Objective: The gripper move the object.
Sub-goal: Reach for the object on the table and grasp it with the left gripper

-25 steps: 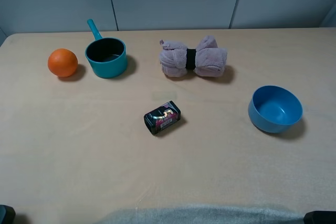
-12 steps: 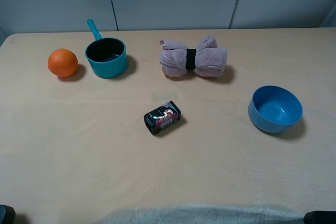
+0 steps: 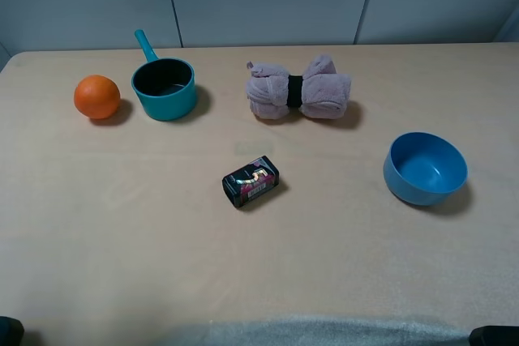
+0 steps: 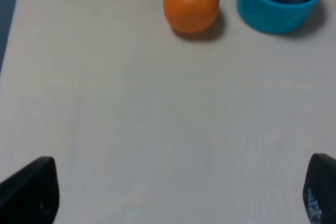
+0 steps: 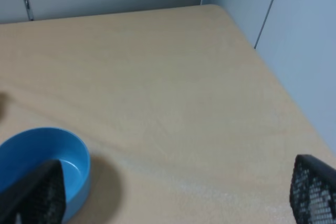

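Note:
The object, a small black rounded box (image 3: 250,181) with a red and white label, lies near the middle of the table in the exterior high view. It shows in neither wrist view. My left gripper (image 4: 176,198) is open and empty, its fingertips (image 4: 31,190) wide apart over bare table at the near left, well short of the orange (image 4: 191,2). My right gripper (image 5: 173,192) is open and empty at the near right, its fingertips (image 5: 313,187) wide apart, with the blue bowl (image 5: 42,161) beside one of them. Only dark bits of the arms show at the bottom corners of the exterior high view.
An orange (image 3: 96,96) and a teal pot (image 3: 165,87) with a handle stand at the back left. A rolled pink towel (image 3: 298,89) with a black band lies at the back middle. A blue bowl (image 3: 425,168) stands on the right. The table's right edge (image 5: 273,77) runs near a wall.

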You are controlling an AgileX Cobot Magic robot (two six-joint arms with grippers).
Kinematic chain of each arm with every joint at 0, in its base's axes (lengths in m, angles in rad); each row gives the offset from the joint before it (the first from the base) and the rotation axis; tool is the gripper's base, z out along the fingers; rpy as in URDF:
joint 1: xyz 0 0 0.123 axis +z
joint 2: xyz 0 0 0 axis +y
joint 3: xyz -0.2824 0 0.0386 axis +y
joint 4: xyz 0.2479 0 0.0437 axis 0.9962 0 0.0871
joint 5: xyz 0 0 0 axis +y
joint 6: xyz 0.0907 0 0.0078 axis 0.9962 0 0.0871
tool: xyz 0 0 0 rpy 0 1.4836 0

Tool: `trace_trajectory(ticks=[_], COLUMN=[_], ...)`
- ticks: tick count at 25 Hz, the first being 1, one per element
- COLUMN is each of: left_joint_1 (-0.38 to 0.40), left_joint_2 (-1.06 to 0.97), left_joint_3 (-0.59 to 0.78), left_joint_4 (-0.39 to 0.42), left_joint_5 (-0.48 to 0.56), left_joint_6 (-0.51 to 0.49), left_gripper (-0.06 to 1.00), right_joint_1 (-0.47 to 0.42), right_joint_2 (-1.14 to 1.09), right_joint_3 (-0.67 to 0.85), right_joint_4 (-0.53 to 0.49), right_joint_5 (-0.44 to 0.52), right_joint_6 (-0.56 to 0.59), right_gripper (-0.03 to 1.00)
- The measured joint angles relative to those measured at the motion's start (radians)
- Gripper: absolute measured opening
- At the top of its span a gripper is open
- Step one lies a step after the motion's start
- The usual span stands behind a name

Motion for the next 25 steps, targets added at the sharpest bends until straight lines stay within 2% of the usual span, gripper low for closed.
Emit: trace_trajectory(ticks=[8, 12, 18, 21, 25], left_joint_1=[0.000, 0.000, -0.006, -0.048, -0.152], left_joint_2=[0.429, 0.572, 0.772, 0.875, 1.007], left_joint_3=[-0.159, -0.228, -0.283, -0.323, -0.407], left_joint_4=[0.000, 0.000, 0.000, 0.001, 0.006], left_joint_5=[-0.057, -0.124, -0.197, -0.203, -0.205], left_joint_6=[0.000, 0.004, 0.060, 0.078, 0.097], left_gripper=[0.99, 0.99, 0.99, 0.99, 0.99], right_joint_1=[0.000, 0.000, 0.000, 0.000, 0.000], right_joint_2=[0.000, 0.000, 0.000, 0.000, 0.000], right_joint_3=[0.000, 0.000, 0.000, 0.000, 0.000], right_joint_4=[0.000, 0.000, 0.000, 0.000, 0.000], right_joint_5=[0.000, 0.000, 0.000, 0.000, 0.000], right_joint_6=[0.000, 0.000, 0.000, 0.000, 0.000], right_gripper=[0.65, 0.65, 0.65, 0.65, 0.65])
